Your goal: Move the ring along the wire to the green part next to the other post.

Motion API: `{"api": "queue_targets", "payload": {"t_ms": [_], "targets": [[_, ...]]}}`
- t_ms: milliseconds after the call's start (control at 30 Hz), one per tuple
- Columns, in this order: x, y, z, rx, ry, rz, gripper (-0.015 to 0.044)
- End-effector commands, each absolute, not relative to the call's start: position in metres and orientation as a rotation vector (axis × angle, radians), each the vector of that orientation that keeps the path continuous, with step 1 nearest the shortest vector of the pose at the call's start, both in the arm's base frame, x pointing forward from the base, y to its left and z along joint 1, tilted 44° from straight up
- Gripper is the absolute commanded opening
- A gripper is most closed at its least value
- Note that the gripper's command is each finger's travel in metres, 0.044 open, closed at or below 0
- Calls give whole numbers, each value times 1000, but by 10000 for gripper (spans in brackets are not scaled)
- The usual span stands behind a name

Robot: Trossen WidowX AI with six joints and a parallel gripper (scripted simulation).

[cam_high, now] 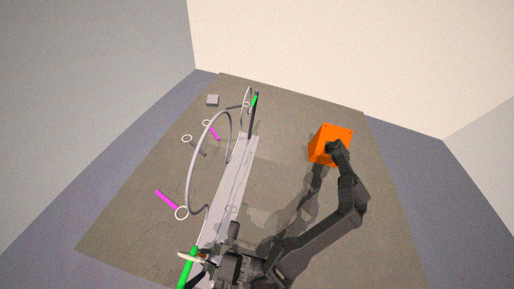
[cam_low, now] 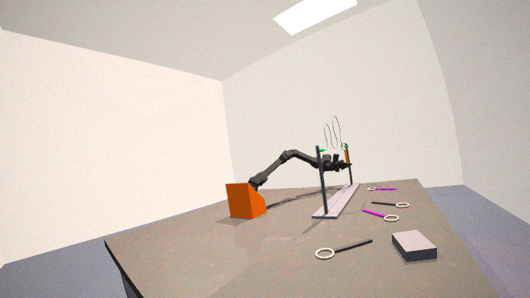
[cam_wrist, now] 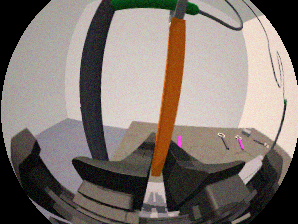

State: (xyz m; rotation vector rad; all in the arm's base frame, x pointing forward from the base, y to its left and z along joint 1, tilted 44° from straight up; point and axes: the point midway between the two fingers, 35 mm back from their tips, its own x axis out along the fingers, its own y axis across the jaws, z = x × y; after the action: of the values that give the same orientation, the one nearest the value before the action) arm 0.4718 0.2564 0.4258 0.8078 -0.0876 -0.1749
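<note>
The pale ring (cam_high: 182, 255) hangs around the near green part (cam_high: 185, 272) (cam_wrist: 145, 5), close to its inner end. Its orange handle (cam_low: 346, 156) (cam_wrist: 172, 85) points down. My gripper (cam_high: 207, 257) (cam_low: 348, 164) (cam_wrist: 157, 136) is shut on the handle's lower end, below the green part. The post (cam_low: 349, 175) (cam_wrist: 91, 80) stands beside the handle, left of it in the wrist view, with a gap. The grey wire (cam_high: 192, 165) rises in tall loops to the far green part (cam_high: 254, 100) (cam_low: 321, 150) at the other post (cam_high: 252, 118) (cam_low: 322, 181). The gripper hides part of the handle in the top view.
A pale base strip (cam_high: 230, 179) (cam_low: 342, 201) runs below the wire. Loose rings with magenta handles (cam_high: 165, 199) (cam_low: 375, 213) or dark handles (cam_high: 197, 147) (cam_low: 353, 246) lie on the table beyond it. A grey block (cam_high: 212, 99) (cam_low: 415, 243) lies there too; my orange base (cam_high: 316, 147) (cam_low: 241, 200) stands on the other side of the strip.
</note>
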Motion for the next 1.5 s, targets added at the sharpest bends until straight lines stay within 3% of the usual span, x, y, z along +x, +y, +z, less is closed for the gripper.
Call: {"api": "queue_targets", "payload": {"t_ms": [0,433,1467], "targets": [[472,257,425,802,-84,-173,-150],[470,256,425,803,-72,-168,-150],[405,231,411,789,416,26,-150]]}}
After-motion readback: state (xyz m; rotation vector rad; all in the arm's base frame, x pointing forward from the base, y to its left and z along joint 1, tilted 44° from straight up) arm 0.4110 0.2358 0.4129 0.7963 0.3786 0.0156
